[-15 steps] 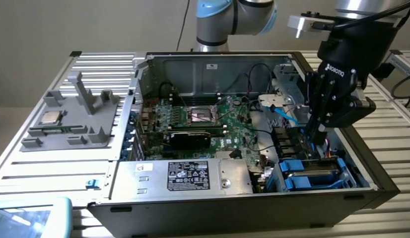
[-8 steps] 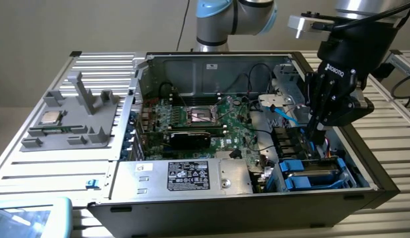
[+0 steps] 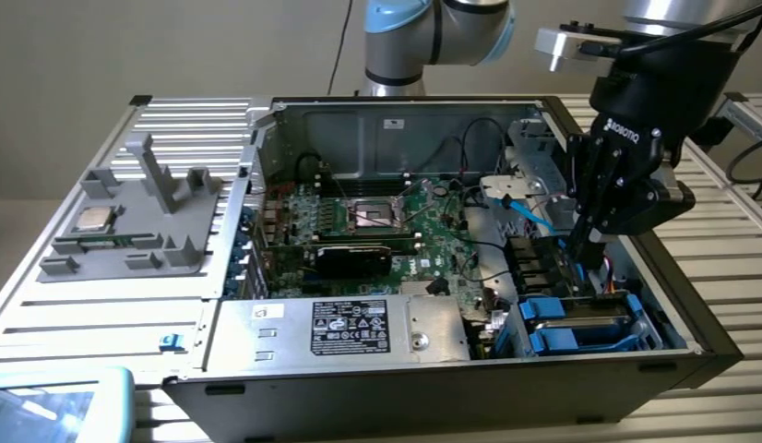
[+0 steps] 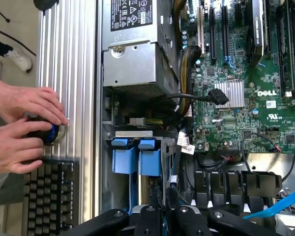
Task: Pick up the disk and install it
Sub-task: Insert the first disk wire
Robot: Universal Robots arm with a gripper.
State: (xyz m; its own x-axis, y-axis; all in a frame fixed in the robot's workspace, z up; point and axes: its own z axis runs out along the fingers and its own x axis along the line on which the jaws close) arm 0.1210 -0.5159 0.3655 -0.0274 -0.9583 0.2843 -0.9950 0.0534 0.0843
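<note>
Now, with the hand [image 3: 587,249] clamped together on something thin [image 3: 582,323] low in the drive bay beside the motherboard [image 3: 381,231], nearby cables [image 4: 187,105] could be snagged if it is tilted.

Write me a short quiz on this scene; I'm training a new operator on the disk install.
1. True or false: the gripper is lowered into the open computer case.
2. The bracket around the disk is: A red, B blue, C yellow.
3. What small part lies on the grey tray at the exterior view's left?
Key: 1 true; 2 B; 3 the CPU chip.
</note>
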